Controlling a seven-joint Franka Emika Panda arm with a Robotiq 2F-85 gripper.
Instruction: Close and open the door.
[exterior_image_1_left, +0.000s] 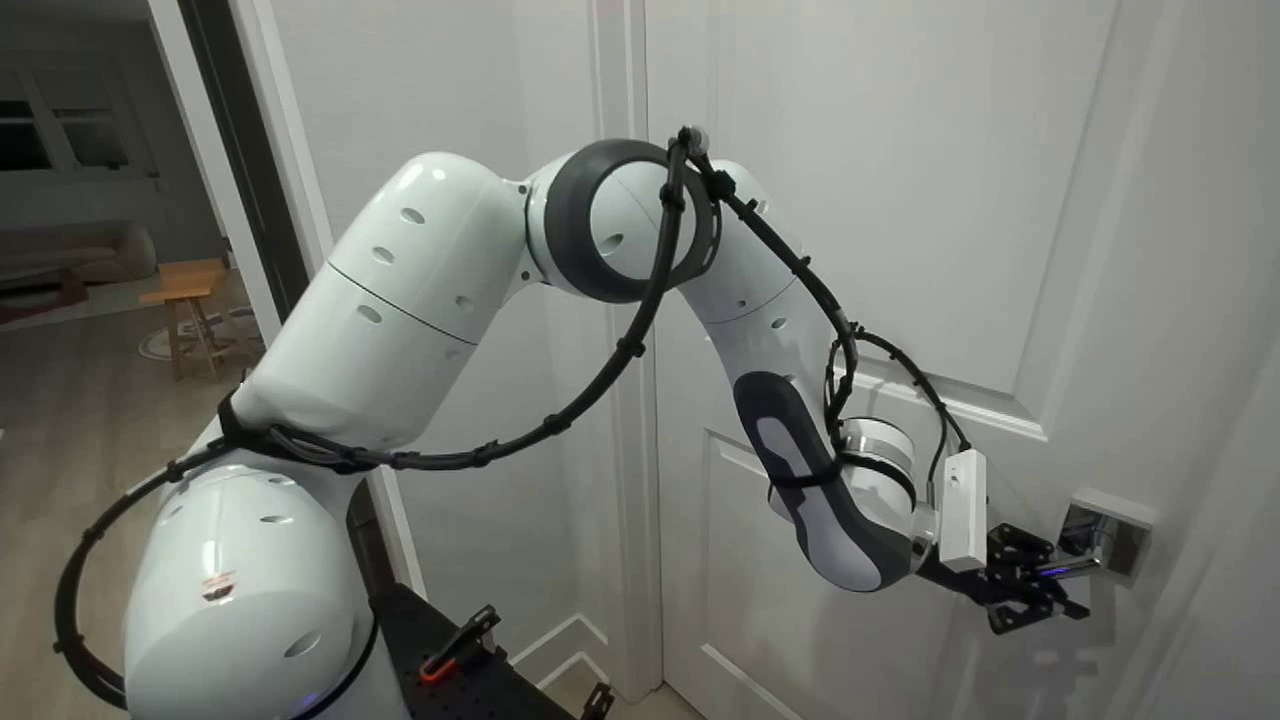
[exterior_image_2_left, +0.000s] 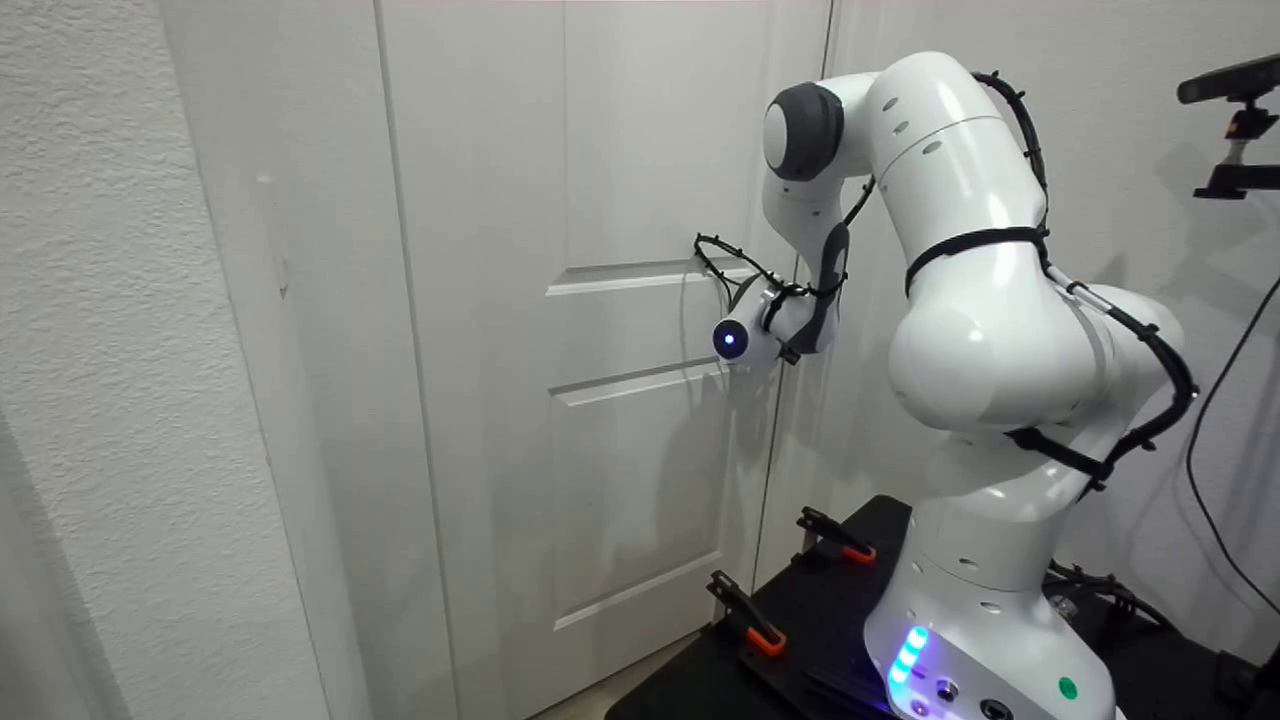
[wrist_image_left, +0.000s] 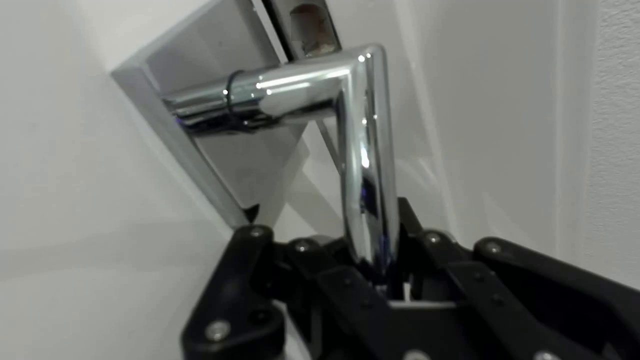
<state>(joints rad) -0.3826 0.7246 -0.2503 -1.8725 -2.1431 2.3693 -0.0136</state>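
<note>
While hand (exterior_image_1_left: 1068, 602) is closed nr door (exterior_image_1_left: 900, 230) lever (wrist_image_left: 367, 150), plate edge (wrist_image_left: 192, 155) leaves scant rm.

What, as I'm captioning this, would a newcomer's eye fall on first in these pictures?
Probably the big white robot arm, arching across an exterior view in front of a white panelled door. Next, in the wrist view's middle, the shiny silver lever handle, sharply bent, its end at the black gripper. Then, in an exterior view, the blue light strip glowing low on the arm's base.
</note>
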